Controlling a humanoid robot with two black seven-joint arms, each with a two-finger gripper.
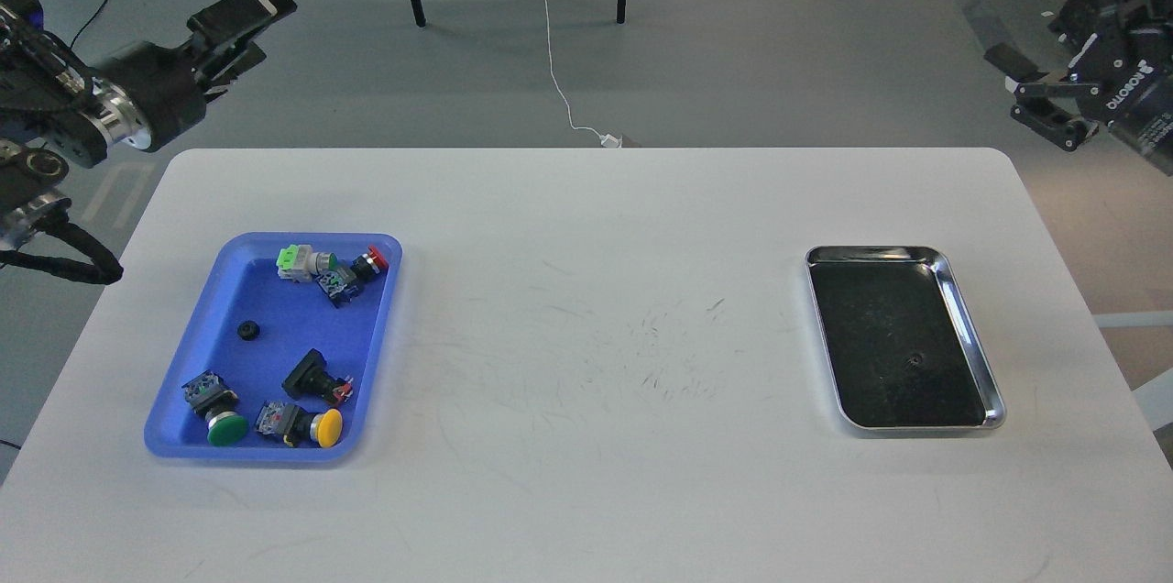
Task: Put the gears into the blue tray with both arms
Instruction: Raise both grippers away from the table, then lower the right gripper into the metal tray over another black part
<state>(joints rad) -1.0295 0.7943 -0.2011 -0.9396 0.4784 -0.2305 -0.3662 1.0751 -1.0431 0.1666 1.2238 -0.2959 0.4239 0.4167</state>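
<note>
The blue tray [275, 313] sits at the table's left side. One gear [246, 330], a tiny black ring, lies loose on its floor among several push-button switches. A small dark speck [913, 361], maybe another gear, lies in the steel tray; it is too small to tell. My left gripper [252, 28] is raised beyond the table's far left corner, well away from the blue tray, open and holding nothing. My right gripper [1040, 10] is high at the far right, off the table, with its fingers spread wide and nothing in them.
A shiny steel tray [971, 335] with a dark bottom rests at the right. Switches with green [225, 428], yellow [327, 427] and red [377, 258] caps lie in the blue tray. Chair legs and cables are on the floor beyond the table.
</note>
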